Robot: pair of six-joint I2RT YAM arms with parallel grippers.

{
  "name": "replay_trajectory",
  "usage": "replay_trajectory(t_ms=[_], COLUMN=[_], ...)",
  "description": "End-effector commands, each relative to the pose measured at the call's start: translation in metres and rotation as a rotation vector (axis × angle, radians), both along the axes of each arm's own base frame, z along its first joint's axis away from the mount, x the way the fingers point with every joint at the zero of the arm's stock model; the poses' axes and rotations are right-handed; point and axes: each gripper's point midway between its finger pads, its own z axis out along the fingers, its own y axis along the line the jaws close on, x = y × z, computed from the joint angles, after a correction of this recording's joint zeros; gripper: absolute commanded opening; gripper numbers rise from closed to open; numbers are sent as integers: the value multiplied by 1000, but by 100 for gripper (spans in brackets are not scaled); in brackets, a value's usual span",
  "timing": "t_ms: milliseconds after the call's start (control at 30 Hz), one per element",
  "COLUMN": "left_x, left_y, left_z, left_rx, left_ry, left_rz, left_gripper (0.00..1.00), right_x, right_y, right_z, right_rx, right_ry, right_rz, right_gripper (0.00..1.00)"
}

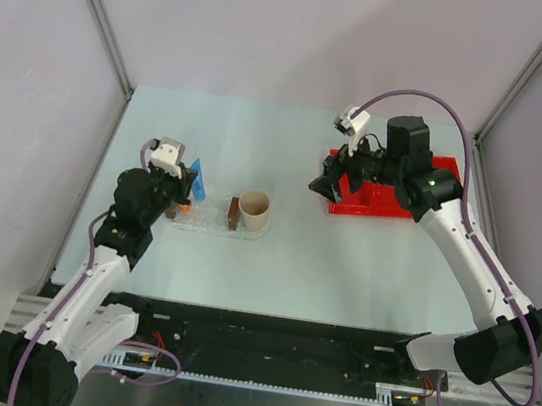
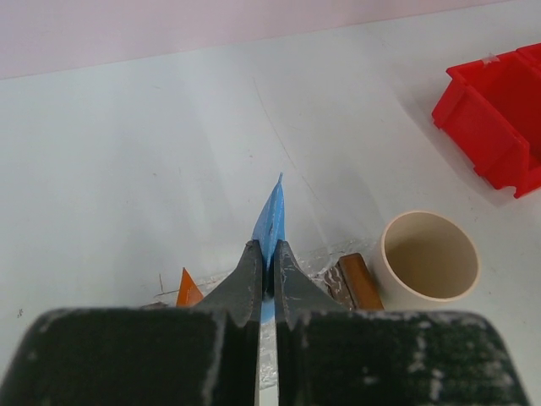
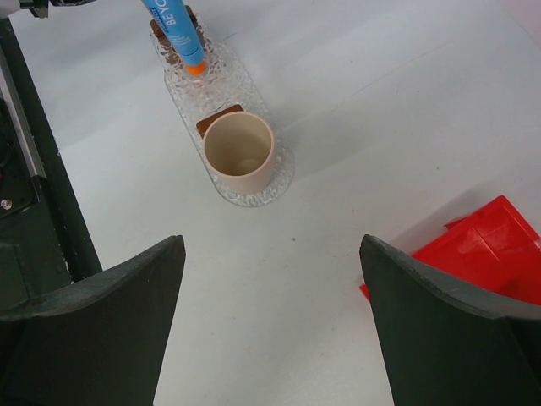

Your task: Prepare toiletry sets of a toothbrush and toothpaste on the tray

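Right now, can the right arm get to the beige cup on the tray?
Probably yes. The right gripper is open, with bare table between it and the cup; the left gripper, shut on the blue toothpaste, is at the other end of the tray.

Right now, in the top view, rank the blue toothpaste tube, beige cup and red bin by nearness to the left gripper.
1. Blue toothpaste tube: pinched in the left gripper.
2. Beige cup: right of it, on the tray.
3. Red bin: far right.
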Motion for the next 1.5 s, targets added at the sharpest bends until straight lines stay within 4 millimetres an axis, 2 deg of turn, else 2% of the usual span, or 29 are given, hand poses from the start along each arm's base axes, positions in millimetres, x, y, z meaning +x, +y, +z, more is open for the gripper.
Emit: replay_trajectory(t_ms=[0, 1467], left_x=[5, 8], left_y=[3, 0], left_z=[9, -7], left_rx=[-40, -33], left_ry=[-40, -16], left_rz=[16, -15], left_gripper=[0, 0], right_x=[-2, -3], right_y=[-1, -2], right_z=[10, 9], right_rx=[25, 26], right_ry=[-31, -27], right_rz=[6, 12], right_gripper=[89, 89])
